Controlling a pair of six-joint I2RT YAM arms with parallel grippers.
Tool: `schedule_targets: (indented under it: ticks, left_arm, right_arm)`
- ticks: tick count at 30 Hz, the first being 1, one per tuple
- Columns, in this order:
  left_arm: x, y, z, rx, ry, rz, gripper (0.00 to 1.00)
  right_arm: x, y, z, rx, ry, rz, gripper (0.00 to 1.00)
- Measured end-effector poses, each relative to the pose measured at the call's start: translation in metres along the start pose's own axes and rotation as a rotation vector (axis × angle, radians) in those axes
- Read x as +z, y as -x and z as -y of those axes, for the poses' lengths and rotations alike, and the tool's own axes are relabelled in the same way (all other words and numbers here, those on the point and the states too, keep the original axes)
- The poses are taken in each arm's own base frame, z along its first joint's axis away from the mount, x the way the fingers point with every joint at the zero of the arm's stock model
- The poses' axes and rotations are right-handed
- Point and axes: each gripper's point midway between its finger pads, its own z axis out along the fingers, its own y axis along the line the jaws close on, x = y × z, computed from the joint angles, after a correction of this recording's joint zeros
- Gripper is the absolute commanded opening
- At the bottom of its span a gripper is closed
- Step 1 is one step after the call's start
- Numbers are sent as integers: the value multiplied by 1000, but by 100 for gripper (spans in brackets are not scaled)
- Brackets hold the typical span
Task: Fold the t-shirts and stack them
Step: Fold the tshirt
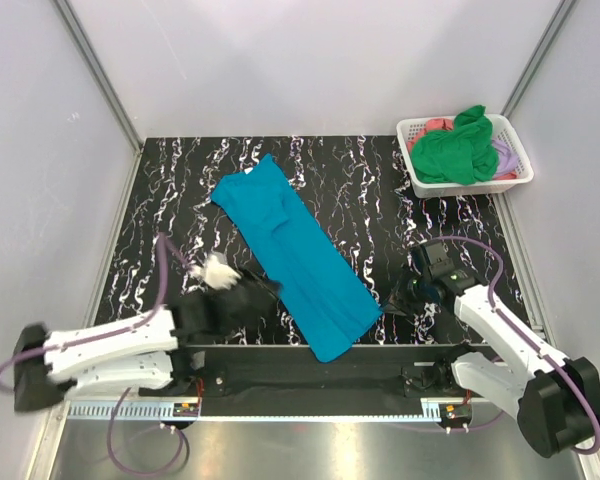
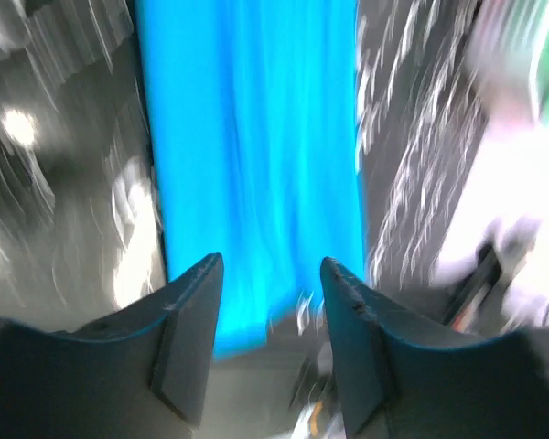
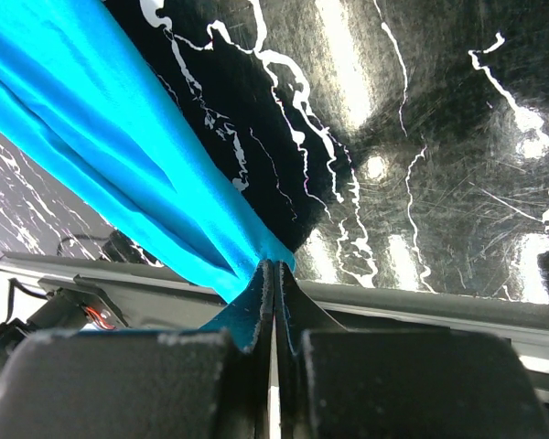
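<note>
A teal-blue t-shirt (image 1: 295, 255), folded into a long strip, lies diagonally across the black marbled table (image 1: 180, 200). My left gripper (image 1: 258, 292) hovers at the strip's left edge near its near end. It is open, with nothing between its fingers (image 2: 194, 311), and the teal t-shirt (image 2: 252, 146) runs away beyond them in a motion-blurred view. My right gripper (image 1: 390, 305) sits at the strip's near right corner. In the right wrist view it (image 3: 274, 267) is shut on that corner of the teal t-shirt (image 3: 101, 137), and the cloth's folds draw to a point at its tips.
A white lattice basket (image 1: 520, 170) stands at the far right corner. It holds a bright green t-shirt (image 1: 455, 150), a coral-pink one (image 1: 436, 125) and a lilac one (image 1: 503, 152). The table's near edge and a metal rail (image 3: 421, 306) lie just under the right gripper.
</note>
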Motion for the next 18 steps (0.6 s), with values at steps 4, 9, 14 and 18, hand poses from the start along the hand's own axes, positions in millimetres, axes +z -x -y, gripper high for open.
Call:
schedule_targets:
  ticks: [4, 9, 14, 18]
  left_arm:
    - [25, 101, -16, -17, 92, 209, 45]
    - [67, 177, -35, 73, 343, 230, 41]
    - [135, 219, 4, 194, 375, 156, 35]
    - [170, 242, -14, 182, 417, 109, 30]
  right_arm:
    - [2, 1, 0, 1, -4, -3, 0]
    - [4, 6, -5, 1, -8, -7, 0]
    - [10, 13, -10, -10, -24, -14, 0]
    - [19, 18, -8, -11, -53, -21, 0]
